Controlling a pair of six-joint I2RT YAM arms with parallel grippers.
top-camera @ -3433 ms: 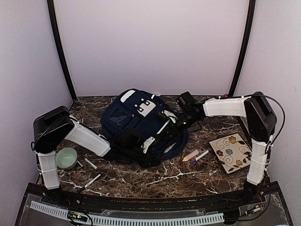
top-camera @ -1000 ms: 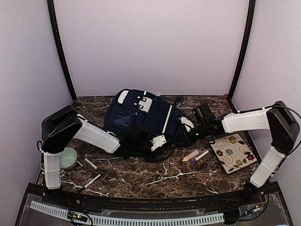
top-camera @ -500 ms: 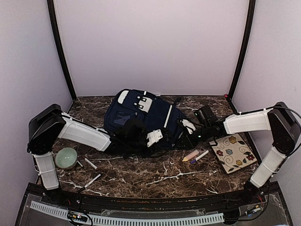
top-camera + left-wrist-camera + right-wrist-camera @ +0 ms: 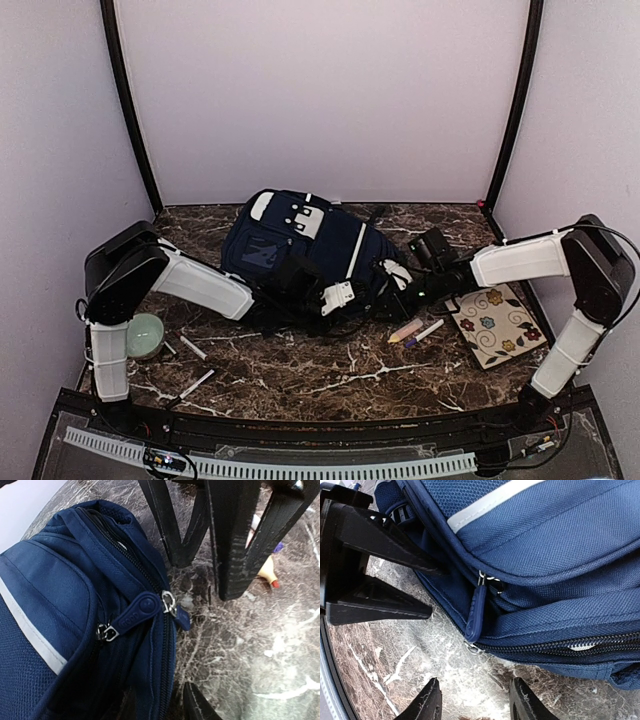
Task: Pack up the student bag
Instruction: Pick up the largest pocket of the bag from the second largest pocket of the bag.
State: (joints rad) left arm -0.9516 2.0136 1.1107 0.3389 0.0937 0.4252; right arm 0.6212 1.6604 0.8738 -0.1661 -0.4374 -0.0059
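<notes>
My left hand (image 4: 434,592) and right hand (image 4: 475,690) are both released and empty. They face each other at the near-right edge of the large navy-blue fabric student bag (image 4: 290,245), which lies on the brown marble desk (image 4: 330,375).

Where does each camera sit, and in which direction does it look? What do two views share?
Top external: above and behind the arm bases, looking down at the marble table; both arms show, left tool and right tool at the student bag.
Left wrist: on the left arm, looking rightward past the bag's zipper pull; both own fingertips show.
Right wrist: on the right arm, looking leftward along the bag's zippers; both own fingertips show.
Shared: each wrist view shows the bag and the opposite tool.
</notes>
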